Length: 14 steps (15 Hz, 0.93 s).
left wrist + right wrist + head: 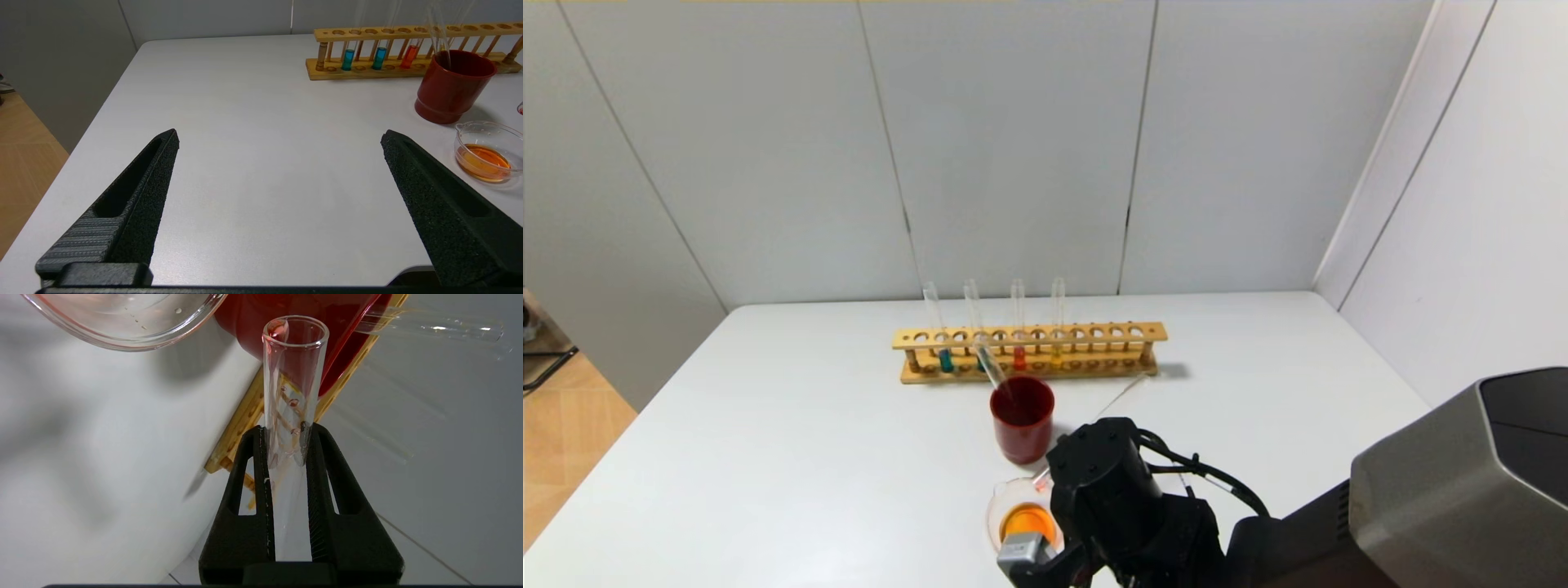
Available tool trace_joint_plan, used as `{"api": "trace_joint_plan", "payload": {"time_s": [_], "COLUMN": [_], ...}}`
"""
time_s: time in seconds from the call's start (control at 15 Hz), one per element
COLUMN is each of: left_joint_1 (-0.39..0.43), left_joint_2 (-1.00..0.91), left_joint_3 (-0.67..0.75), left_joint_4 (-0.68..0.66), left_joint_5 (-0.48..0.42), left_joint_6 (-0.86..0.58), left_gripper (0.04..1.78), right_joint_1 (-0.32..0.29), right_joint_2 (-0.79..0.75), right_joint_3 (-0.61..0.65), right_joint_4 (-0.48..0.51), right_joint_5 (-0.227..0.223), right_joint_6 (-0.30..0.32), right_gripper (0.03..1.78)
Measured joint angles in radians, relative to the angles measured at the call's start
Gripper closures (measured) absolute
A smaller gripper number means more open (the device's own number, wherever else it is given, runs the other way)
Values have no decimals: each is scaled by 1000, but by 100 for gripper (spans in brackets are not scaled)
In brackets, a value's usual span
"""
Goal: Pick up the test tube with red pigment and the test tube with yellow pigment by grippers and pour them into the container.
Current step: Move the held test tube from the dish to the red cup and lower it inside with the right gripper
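- Your right gripper (286, 441) is clenching a test tube (292, 388) near the table's front edge; the tube is tipped over, mouth by the container (122, 318), and only reddish droplets are clinging inside it.
- The container (1023, 514) is sitting just in front of the dark red cup (1022, 418), holding a shallow orange pool.
- An empty tube (990, 363) is leaning in that cup.
- In the wooden rack (1029, 351) you are seeing two teal tubes, the test tube with red pigment (1018, 347) and the test tube with yellow pigment (1057, 343) (all standing upright).
- Your left gripper (278, 143) is hanging open over bare table (261, 122), well apart from the glassware.
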Motion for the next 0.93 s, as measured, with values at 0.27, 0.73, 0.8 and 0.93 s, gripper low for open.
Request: {"api": "trace_joint_plan", "payload": {"time_s": [0.27, 0.73, 0.8, 0.93], "left_joint_1": [0, 0, 0, 0], "left_joint_2": [0, 0, 0, 0], "left_joint_3": [0, 0, 0, 0], "left_joint_4": [0, 0, 0, 0], "left_joint_5": [0, 0, 0, 0], "left_joint_6": [0, 0, 0, 0], "left_gripper": [7, 7, 7, 7], "right_joint_1": [3, 5, 10, 28], "right_joint_2": [0, 8, 8, 8], "right_joint_3": [-8, -8, -8, -27], "right_joint_4": [0, -50, -79, -142], "right_joint_5": [-10, -14, -11, -2], "right_joint_6": [-36, 13, 48, 140], "right_gripper": [149, 149, 149, 149]}}
